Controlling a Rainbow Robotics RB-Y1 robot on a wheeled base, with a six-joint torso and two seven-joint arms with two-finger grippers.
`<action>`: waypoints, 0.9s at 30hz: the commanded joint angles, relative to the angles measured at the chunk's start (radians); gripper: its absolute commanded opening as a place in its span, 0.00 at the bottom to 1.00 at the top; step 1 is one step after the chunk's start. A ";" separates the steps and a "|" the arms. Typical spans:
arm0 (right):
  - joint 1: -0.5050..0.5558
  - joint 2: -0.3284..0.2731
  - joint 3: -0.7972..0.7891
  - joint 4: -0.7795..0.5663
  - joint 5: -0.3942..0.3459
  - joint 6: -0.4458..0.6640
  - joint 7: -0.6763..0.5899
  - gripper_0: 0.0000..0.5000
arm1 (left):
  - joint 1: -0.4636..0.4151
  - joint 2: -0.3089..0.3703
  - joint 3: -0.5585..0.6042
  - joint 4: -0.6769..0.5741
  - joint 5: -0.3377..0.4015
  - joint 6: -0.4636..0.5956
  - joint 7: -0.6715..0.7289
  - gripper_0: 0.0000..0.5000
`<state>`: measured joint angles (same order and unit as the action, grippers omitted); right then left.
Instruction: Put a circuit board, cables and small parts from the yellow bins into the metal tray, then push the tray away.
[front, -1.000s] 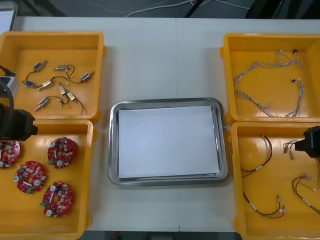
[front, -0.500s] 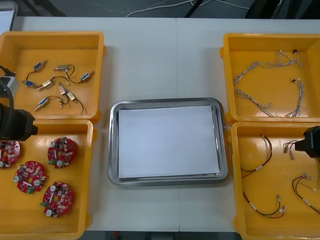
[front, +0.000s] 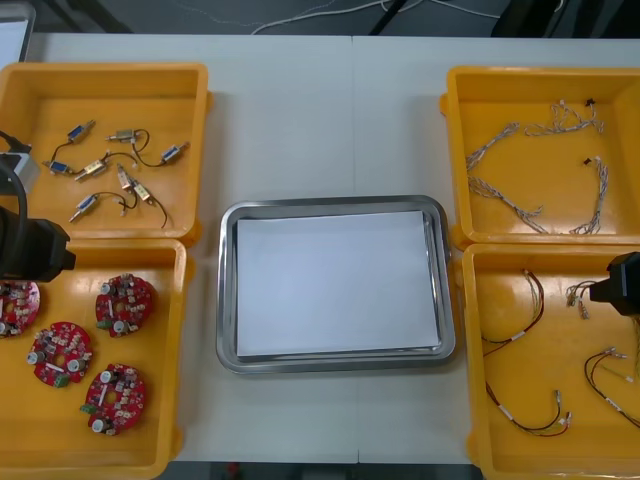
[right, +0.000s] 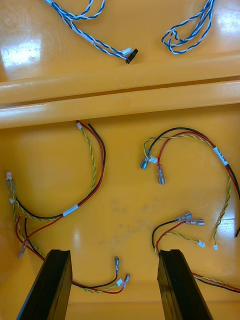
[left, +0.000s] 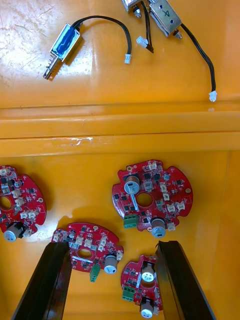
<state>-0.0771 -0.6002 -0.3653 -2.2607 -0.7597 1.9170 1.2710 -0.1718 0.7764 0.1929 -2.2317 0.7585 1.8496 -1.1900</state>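
Left pincer (left: 112, 246) hangs released above round red circuit boards (left: 165, 192) in the near left yellow bin (front: 160, 400); right pincer (right: 114, 252), likewise spread, hovers over red and yellow cables (right: 70, 210). The metal tray (front: 336, 203), mid-tabletop (front: 300, 120), holds nothing, so the first pick seems pending: lower onto one board, then close.

This seems to be an electronics workshop or assembly lab. On a light table (front: 300, 120) stand 4 yellow bins (front: 105, 70) with sorted stock: round red circuit boards (front: 125, 303), small metal parts (front: 122, 135) and cables (right: 71, 210). A metal tray (front: 335, 203) lies between the bins, as at a kitting station.
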 joint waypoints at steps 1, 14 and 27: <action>-0.013 -0.033 0.011 -0.011 -0.006 0.003 -0.007 1.00 | -0.026 0.037 -0.006 -0.011 -0.010 0.005 0.064 1.00; -0.013 -0.033 0.011 -0.011 -0.006 0.003 -0.007 1.00 | -0.026 0.037 -0.006 -0.011 -0.010 0.005 0.064 1.00; -0.013 -0.033 0.011 -0.011 -0.006 0.003 -0.007 1.00 | -0.026 0.037 -0.006 -0.011 -0.010 0.005 0.064 1.00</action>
<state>-0.0771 -0.6002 -0.3653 -2.2607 -0.7597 1.9170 1.2710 -0.1718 0.7764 0.1929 -2.2317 0.7585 1.8496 -1.1900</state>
